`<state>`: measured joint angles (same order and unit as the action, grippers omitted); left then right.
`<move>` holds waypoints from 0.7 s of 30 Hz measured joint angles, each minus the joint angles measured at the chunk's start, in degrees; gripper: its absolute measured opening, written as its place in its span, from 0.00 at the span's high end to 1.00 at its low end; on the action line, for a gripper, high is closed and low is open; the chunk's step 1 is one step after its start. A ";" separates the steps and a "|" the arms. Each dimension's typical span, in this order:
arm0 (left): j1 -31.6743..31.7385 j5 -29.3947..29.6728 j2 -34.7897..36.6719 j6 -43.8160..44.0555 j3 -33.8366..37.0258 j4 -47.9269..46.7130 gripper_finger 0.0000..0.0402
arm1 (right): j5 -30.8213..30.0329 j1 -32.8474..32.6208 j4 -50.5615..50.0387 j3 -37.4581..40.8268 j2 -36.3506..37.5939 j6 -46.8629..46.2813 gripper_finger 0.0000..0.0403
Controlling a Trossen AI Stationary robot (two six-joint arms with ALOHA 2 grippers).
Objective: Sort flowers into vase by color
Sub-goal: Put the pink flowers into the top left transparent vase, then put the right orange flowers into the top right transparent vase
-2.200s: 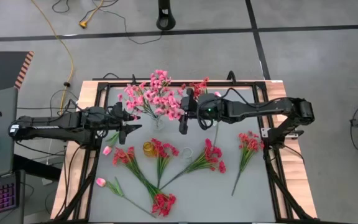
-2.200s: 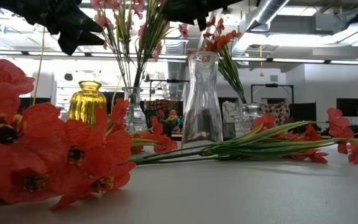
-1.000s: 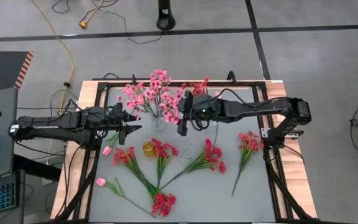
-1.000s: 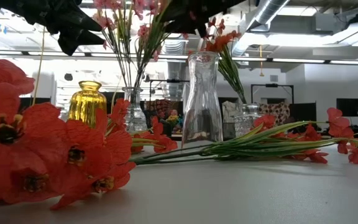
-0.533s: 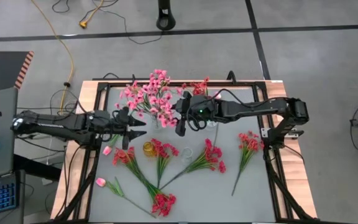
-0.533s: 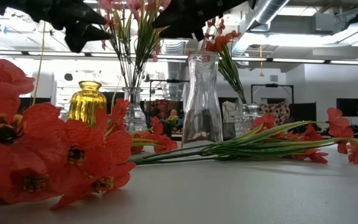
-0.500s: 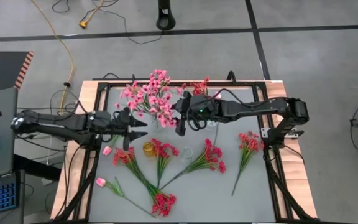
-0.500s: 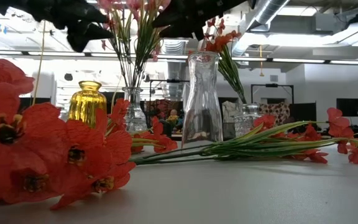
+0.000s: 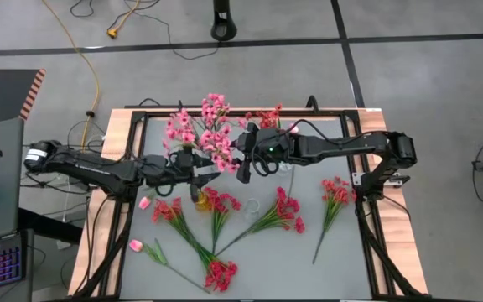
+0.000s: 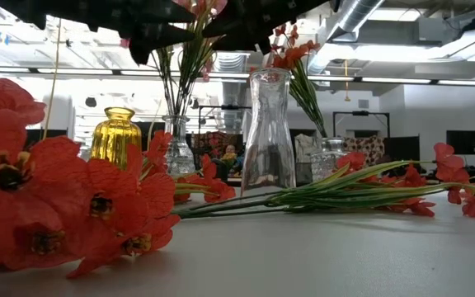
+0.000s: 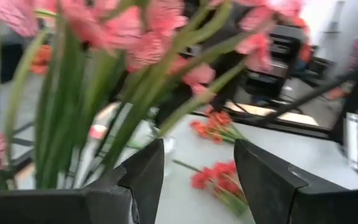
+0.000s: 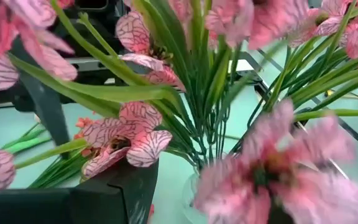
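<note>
A bunch of pink flowers stands with its stems in a small clear vase. Red flowers stand in another clear vase to its right. More red sprigs and pale pink buds lie flat on the table. My left gripper is open and level at the bunch's left side; in its wrist view the green stems stand just past its open fingers. My right gripper is open at the bunch's right side, with blossoms filling its wrist view. My right gripper comes level from the table's right, and a pink blossom of the bunch stands in the gap between its open fingers. Whether a finger touches it I cannot tell. My left gripper touches nothing that shows.
A yellow glass vase and a tall empty clear vase stand just near of the bunch. Red sprigs spread over the near half of the table, one by the right edge. A black frame rims the table.
My left gripper has travelled toward the table's right, from beside the left edge up to the pink bunch's vase, staying open. My right gripper has sunk a little into the blossoms. The bunch's heads have swayed toward the left.
</note>
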<state>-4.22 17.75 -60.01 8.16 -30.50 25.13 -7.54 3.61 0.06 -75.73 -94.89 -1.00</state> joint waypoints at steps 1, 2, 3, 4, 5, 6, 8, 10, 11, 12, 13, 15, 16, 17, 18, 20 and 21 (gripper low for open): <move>0.01 1.58 -0.65 -0.19 0.00 0.69 0.54 | -0.04 -0.13 -0.29 0.00 0.00 0.13 0.37; 0.01 3.16 -1.20 -0.26 0.00 1.31 0.54 | -0.06 -0.19 -0.50 0.00 0.03 0.14 0.37; 0.01 4.80 -1.59 -0.26 0.00 1.70 0.54 | -0.04 -0.32 -0.94 0.00 0.24 0.16 0.37; 0.01 6.30 -1.95 -0.28 0.00 1.85 0.54 | -0.04 -0.57 -1.91 0.00 0.39 0.14 0.37; 0.01 7.44 -2.06 -0.28 0.00 1.96 0.54 | -0.04 -0.70 -2.57 0.00 0.51 0.14 0.37; 0.01 8.46 -2.06 -0.28 0.00 1.89 0.54 | -0.04 -0.81 -3.20 0.00 0.69 0.15 0.37; 0.03 9.68 -2.05 -0.28 0.00 1.90 0.54 | -0.05 -1.26 -5.80 0.05 1.32 1.36 0.37; 0.01 10.15 -1.89 -0.29 0.00 1.84 0.54 | -0.06 -1.72 -6.82 0.05 1.64 2.85 0.37; 0.01 10.25 -1.84 -0.32 0.00 2.04 0.54 | -0.04 -1.89 -7.99 0.05 2.19 2.96 0.37; 0.01 10.31 -1.82 -0.43 0.00 2.26 0.54 | -0.06 -2.14 -9.27 0.07 2.60 2.95 0.37; 0.01 10.40 -1.82 -0.43 0.00 2.37 0.54 | -0.06 -2.28 -9.32 0.09 2.79 3.00 0.37; 0.01 10.87 -1.82 -0.45 0.00 2.37 0.54 | -0.04 -2.64 -10.48 0.03 3.80 2.98 0.37; 0.01 11.33 -1.82 -0.45 0.00 2.38 0.54 | -0.04 -2.82 -11.85 0.08 4.32 2.98 0.37; 0.01 11.64 -1.82 -0.45 0.00 2.37 0.54 | -0.04 -2.92 -12.05 0.10 4.72 2.99 0.37; 0.01 11.72 -1.82 -0.47 0.00 2.34 0.54 | -0.04 -2.97 -12.26 0.04 5.36 2.98 0.37; 0.03 11.71 -1.79 -0.72 0.00 2.50 0.54 | -0.04 -3.31 -14.81 0.06 6.84 2.97 0.37; 0.02 11.63 -1.79 -1.14 0.00 2.57 0.54 | -0.04 -3.37 -15.33 0.07 7.65 2.97 0.37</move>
<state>-4.19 29.39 -61.80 7.02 -30.50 27.70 -7.57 0.23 -15.26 -75.66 -87.24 1.97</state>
